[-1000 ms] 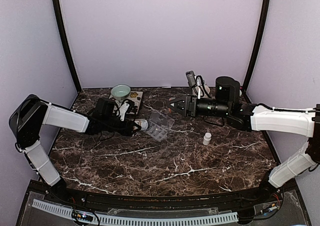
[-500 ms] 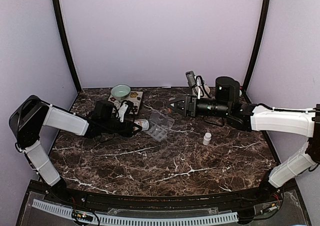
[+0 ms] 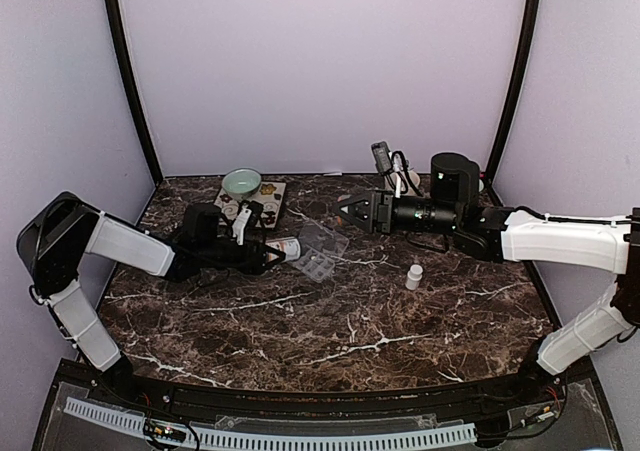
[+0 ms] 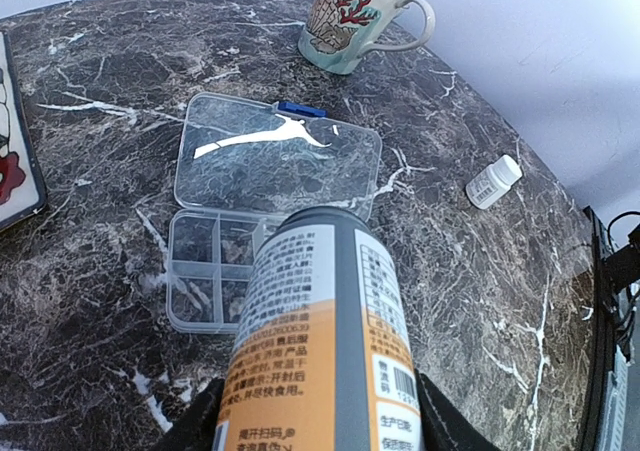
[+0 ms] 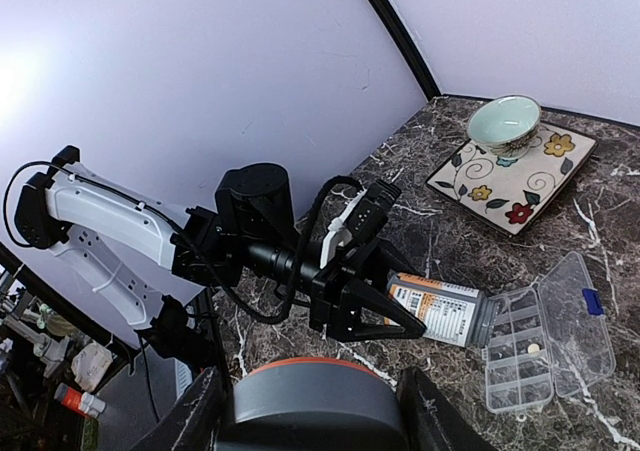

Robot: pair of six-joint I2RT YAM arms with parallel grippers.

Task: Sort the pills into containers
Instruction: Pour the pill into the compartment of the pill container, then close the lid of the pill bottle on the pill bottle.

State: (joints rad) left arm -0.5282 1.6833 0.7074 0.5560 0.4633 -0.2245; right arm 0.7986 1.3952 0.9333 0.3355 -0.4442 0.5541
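Pill organizer (image 4: 272, 171) just beyond left jaws.

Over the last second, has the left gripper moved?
Yes. The left gripper, holding the bottle, has pulled back slightly leftward and toward the near edge, away from the bowl.

Green bowl (image 3: 241, 182) sits on a flowery square plate (image 3: 272, 193) upper left on the counter (image 3: 350, 341). Coral-print mug (image 4: 355, 16) sits top center, small white bottle (image 3: 413, 276) stands mid-right.
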